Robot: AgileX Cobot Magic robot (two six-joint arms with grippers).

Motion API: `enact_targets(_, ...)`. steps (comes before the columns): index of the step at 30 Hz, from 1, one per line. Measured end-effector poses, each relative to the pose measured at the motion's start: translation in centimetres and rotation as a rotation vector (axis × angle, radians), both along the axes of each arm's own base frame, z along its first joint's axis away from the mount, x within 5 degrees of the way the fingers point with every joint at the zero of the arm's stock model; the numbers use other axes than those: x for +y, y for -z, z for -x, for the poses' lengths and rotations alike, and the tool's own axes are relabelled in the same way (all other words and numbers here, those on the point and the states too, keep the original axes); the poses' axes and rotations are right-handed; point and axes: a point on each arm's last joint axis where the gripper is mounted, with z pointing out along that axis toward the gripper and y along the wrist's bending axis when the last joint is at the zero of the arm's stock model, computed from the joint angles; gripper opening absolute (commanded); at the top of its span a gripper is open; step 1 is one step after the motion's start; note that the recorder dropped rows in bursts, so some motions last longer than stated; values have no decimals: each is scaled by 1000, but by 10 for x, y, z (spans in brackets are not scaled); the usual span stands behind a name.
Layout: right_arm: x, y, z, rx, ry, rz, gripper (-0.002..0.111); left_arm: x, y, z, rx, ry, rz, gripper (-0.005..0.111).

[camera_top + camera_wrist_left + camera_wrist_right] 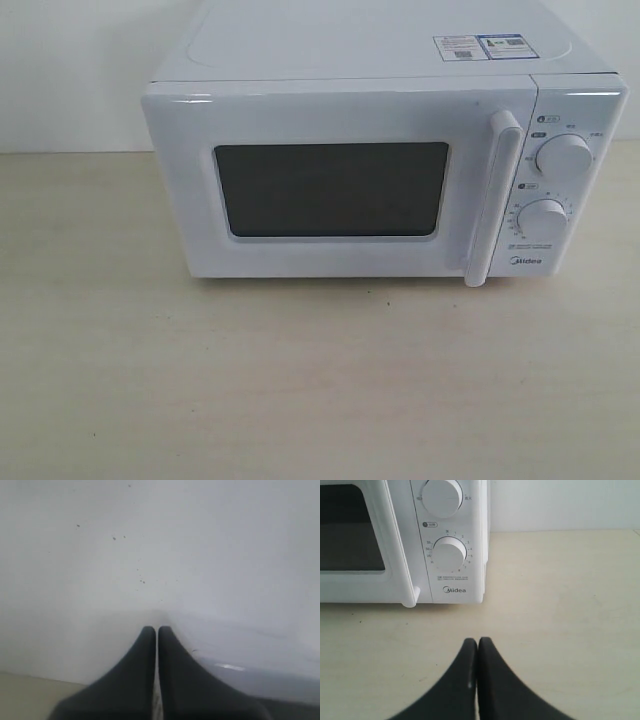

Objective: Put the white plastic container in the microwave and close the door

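The white Midea microwave (380, 170) stands on the pale table, its door (335, 185) shut, with a dark window and a long vertical handle (493, 198). Two round dials (563, 156) sit on its right panel. The white plastic container shows in no view. Neither gripper appears in the exterior view. My left gripper (157, 629) is shut and empty, close to a plain white surface. My right gripper (478, 641) is shut and empty over the table, a short way in front of the microwave's (445, 540) dial panel and lower right corner.
Pale wooden tabletop (300, 380) spreads in front of the microwave and to its right (560, 580). A white wall (70, 70) rises behind. A label sticker (480, 46) lies on the microwave's top.
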Motion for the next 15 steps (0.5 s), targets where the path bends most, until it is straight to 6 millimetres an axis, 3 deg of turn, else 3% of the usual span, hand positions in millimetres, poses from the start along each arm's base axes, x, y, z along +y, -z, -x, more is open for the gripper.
enact_targets(3,0,0,0,0,1,-2,0,-1,11,1,0,-39,-199,4)
enact_targets(7,0,0,0,2,1,-2,0,-1,32,-5,58,-50,-306,4)
enact_targets(15,0,0,0,2,1,-2,0,-2,70,-12,201,-7,-119,4)
